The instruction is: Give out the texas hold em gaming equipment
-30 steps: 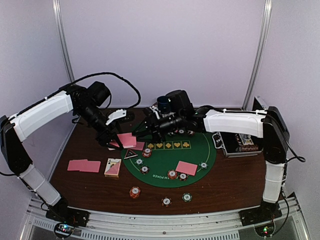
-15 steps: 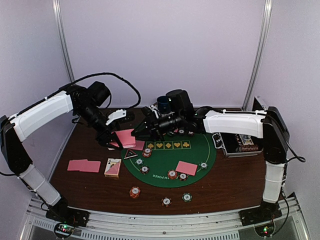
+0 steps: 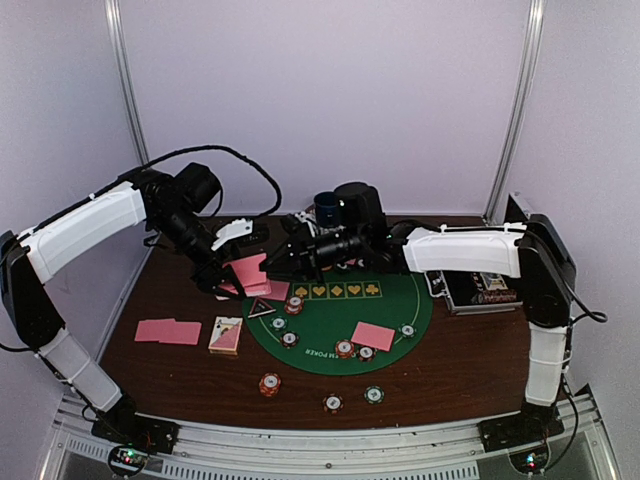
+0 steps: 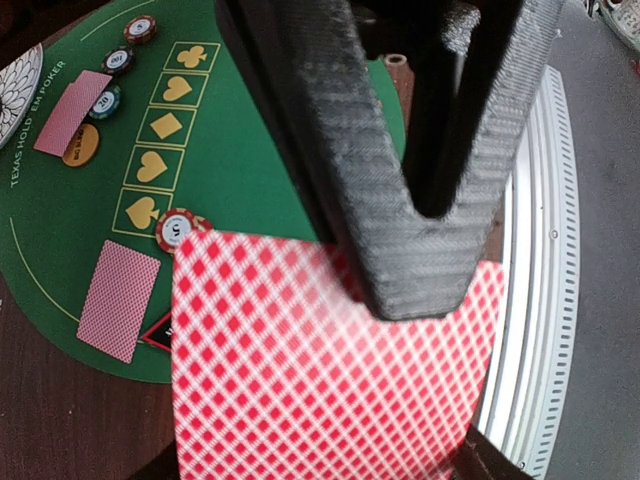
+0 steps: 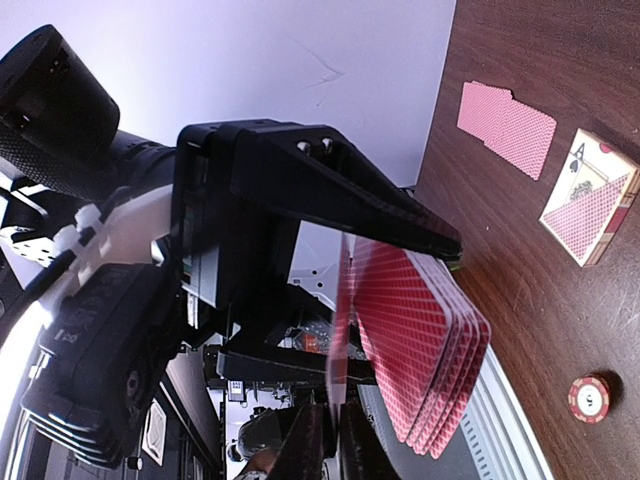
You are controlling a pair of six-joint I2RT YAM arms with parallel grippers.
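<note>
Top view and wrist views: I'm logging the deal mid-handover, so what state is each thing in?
left gripper, holding card fan.
card fan, held off the table, backs showing.
right gripper, shut on single card.
single card, edge-on beside the fan, pinched at its lower end.
card box, lying flat, ace side up.
table cards, face down, overlapping.

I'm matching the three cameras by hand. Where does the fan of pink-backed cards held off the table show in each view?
Top external: card fan left of centre, by the far-left rim of the green mat, in the left gripper.
Left wrist: fills the lower half, under the right gripper's fingers.
Right wrist: centre, spread.
Shared landmark: the left gripper's black fingers clamping the fan, in all three.
</note>
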